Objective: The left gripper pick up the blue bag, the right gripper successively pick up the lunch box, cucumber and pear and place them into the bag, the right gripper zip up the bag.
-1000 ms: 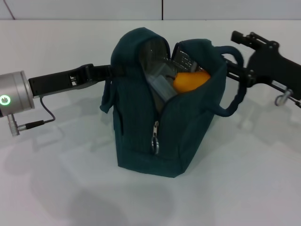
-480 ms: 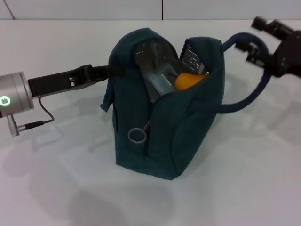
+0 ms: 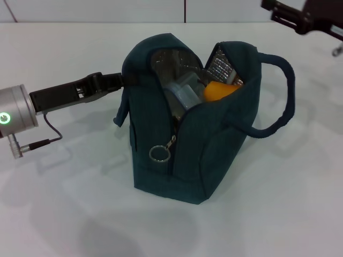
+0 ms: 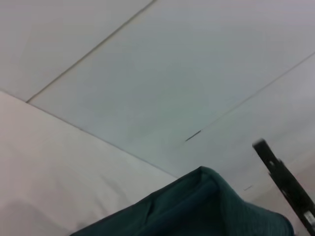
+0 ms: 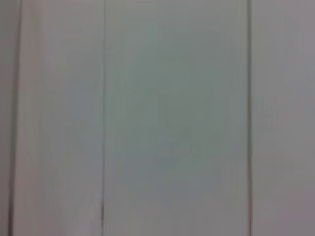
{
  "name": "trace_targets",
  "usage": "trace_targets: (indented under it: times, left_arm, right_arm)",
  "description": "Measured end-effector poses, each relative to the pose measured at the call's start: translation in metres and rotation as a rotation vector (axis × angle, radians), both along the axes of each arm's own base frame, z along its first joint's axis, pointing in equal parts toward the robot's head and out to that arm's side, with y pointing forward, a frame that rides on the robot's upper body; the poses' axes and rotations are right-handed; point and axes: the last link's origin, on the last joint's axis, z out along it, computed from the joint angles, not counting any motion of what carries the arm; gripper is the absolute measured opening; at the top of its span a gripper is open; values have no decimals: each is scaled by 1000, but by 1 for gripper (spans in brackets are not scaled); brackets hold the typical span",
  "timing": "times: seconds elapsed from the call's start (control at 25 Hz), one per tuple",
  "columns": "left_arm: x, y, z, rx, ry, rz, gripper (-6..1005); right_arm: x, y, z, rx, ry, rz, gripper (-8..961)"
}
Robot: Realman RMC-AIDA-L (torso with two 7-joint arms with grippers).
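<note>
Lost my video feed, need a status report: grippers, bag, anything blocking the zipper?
Left gripper at the blue bag, far-left side. Right gripper up at far right, off the bag. Bag upright, unzipped, contents showing. Zipper pull unobstructed.

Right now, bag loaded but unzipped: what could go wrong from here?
1. The zipper pull hangs low on the blue bag, while the right end effector is up at the far edge, so zipping needs a long re-approach.
2. The orange item and lunch box sit high in the opening and may block the zipper.
3. The left end effector holds only one side; the bag could tilt.
</note>
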Motion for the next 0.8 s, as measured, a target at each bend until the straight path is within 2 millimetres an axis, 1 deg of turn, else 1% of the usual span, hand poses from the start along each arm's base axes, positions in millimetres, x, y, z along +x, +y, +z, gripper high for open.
trace_targets:
  times: [0.08, 0.16, 0.2, 0.28, 0.32, 0.4, 0.44, 0.52, 0.64, 0.72, 0.8]
  left_arm:
    - [0, 0, 0, 3, -1, 1, 62]
    - [-5, -2, 0, 13, 3, 15, 62]
    - [-6, -3, 0, 15, 4, 21, 62]
    - [-10, -4, 0, 20, 7, 34, 62]
    - [-11, -5, 0, 22, 8, 40, 62]
    - [-13, -6, 0, 26, 9, 49, 62]
    - [-14, -6, 0, 28, 9, 52, 61]
    - [-13, -5, -1, 31, 7, 55, 61]
    - [-12, -6, -3, 31, 0, 58, 61]
    - [-11, -6, -5, 29, -5, 58, 61]
    - [-9, -7, -8, 26, -11, 55, 61]
  right_arm:
    - [-9, 5, -3, -20, -12, 23, 703]
    - [-18, -5, -7, -74, 16, 93, 702]
    - [-23, -14, -9, -114, 40, 146, 702]
    - [-33, -42, -11, -238, 83, 284, 701]
    - [-34, -53, -12, -287, 92, 330, 701]
    - [-33, -82, -15, -429, 96, 436, 700]
    - [-31, -91, -17, -477, 97, 460, 700]
    - [-25, -107, -25, -579, 95, 470, 699]
    - [-17, -122, -50, -698, 71, 420, 698]
    - [-15, -126, -68, -753, 39, 385, 697]
    - [-17, -127, -82, -795, 13, 366, 696]
